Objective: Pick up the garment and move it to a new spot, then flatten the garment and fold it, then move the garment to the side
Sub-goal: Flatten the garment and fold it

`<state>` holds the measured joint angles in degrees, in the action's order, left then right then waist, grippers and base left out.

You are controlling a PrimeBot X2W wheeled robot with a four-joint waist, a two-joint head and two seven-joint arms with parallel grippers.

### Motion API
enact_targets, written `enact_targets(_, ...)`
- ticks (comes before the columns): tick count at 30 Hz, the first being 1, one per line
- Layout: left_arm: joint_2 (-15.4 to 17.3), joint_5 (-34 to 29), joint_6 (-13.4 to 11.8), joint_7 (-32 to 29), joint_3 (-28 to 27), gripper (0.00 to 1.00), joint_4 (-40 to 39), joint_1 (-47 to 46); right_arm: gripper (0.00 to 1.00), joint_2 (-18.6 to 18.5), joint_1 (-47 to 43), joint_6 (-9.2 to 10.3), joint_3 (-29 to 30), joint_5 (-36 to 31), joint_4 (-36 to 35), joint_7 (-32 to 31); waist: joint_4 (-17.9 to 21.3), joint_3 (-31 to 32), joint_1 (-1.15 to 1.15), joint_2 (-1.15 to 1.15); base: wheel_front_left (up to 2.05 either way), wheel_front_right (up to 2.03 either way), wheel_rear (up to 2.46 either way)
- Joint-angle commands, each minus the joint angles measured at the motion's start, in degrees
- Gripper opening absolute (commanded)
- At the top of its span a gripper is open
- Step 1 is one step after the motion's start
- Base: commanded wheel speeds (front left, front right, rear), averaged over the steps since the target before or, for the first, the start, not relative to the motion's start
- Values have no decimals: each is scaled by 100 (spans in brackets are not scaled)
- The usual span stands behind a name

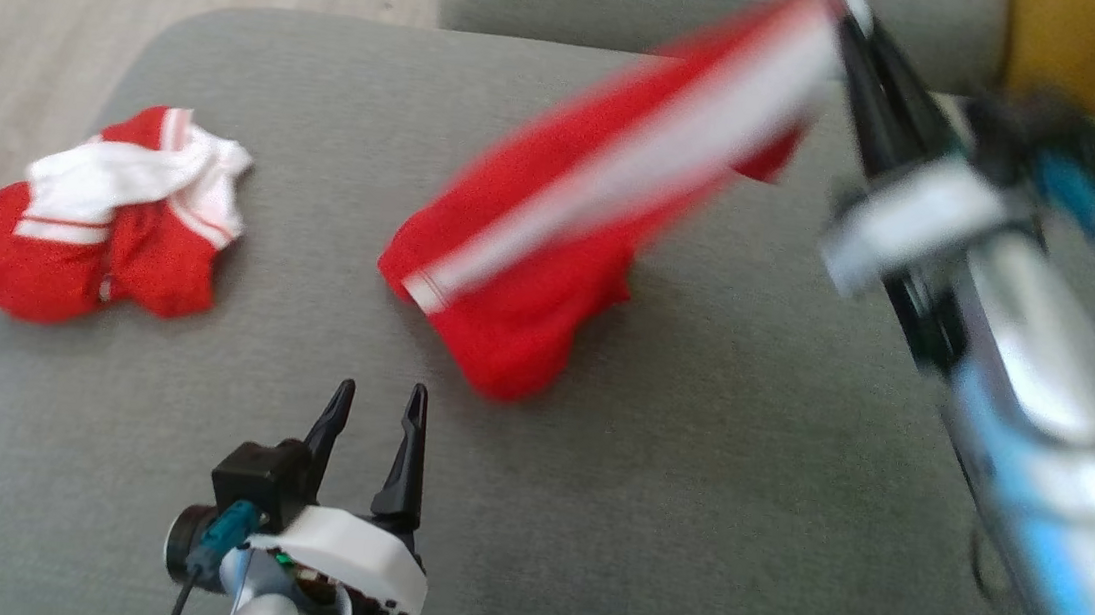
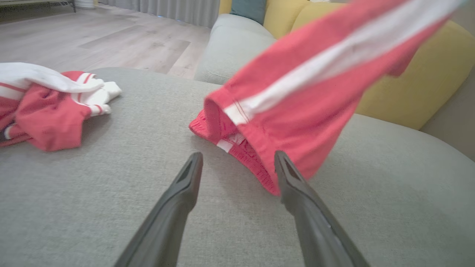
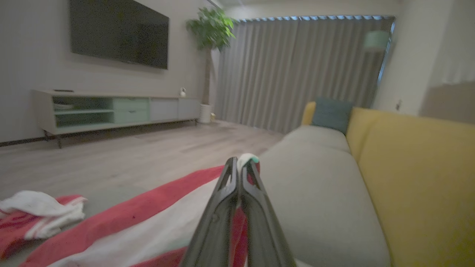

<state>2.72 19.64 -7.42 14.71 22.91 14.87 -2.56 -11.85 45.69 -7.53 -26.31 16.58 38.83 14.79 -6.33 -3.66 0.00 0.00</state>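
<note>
The garment [image 1: 554, 238], red with a white stripe, is hanging in the head view from the right gripper [image 1: 843, 4], which is pinching its upper end, while its lower end is touching the grey cushion [image 1: 691, 482] and the left gripper [image 1: 375, 406] is hovering nearby, fingers spread. In the left wrist view those spread fingers are pointing at the garment's hem. In the right wrist view the closed fingers are clamping the striped cloth.
</note>
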Motion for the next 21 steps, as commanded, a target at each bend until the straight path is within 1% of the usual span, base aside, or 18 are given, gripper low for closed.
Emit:
enact_targets(1, 16, -63, 36, 29, -212, 100, -158, -261, 0, -46, -250, 4, 142, -29, -105, 21, 178, -97, 0, 0, 0, 0, 0)
enact_targets(5, 16, -88, 57, 29, -231, 100, -136, -333, 0, -213, -1325, 4, 711, -157, 11, 21, 389, -163, 0, 0, 0, 0, 0)
enact_targets(8, 16, -118, 77, 29, -246, 100, -108, -361, 0, -146, -2000, 4, 1132, -300, -2, 21, 541, -190, 0, 0, 0, 0, 0)
enact_targets(9, 16, -130, 81, 29, -261, 100, -98, -367, 0, -112, -2161, 4, 1250, -381, -15, 21, 591, -196, 0, 0, 0, 0, 0)
enact_targets(10, 16, -130, 81, 29, -261, 100, -98, -367, 0, -112, -2161, 4, 1250, -381, -15, 21, 591, -196, 0, 0, 0, 0, 0)
enact_targets(11, 16, -152, 87, 29, -297, 100, -74, -371, 0, -24, -2399, 4, 1483, -569, -30, 21, 685, -201, 0, 0, 0, 0, 0)
enact_targets(12, 16, -169, 90, 29, -318, 100, -64, -371, 27, 16, -2481, 4, 1601, -699, -40, 21, 728, -201, 0, 0, 0, 0, 0)
enact_targets(13, 16, -180, 92, 29, -337, 100, -56, -369, 65, 86, -2559, 4, 1760, -795, -60, 21, 757, -197, 0, 0, 0, 0, 0)
enact_targets(14, 16, -190, 91, 29, -358, 100, -51, -365, 100, 171, -2631, 4, 1921, -884, -110, 21, 784, -195, 0, 0, 0, 0, 0)
enact_targets(18, 16, -216, 25, 29, -492, 100, -26, -352, 100, 433, -2875, 4, 2368, -1350, -408, 21, 844, -199, 0, 0, 0, 0, 0)
enact_targets(21, 16, -273, 7, 29, -562, 100, 0, -342, 100, 595, -2978, 4, 2604, -1557, -762, 21, 857, -188, 0, 0, 0, 0, 0)
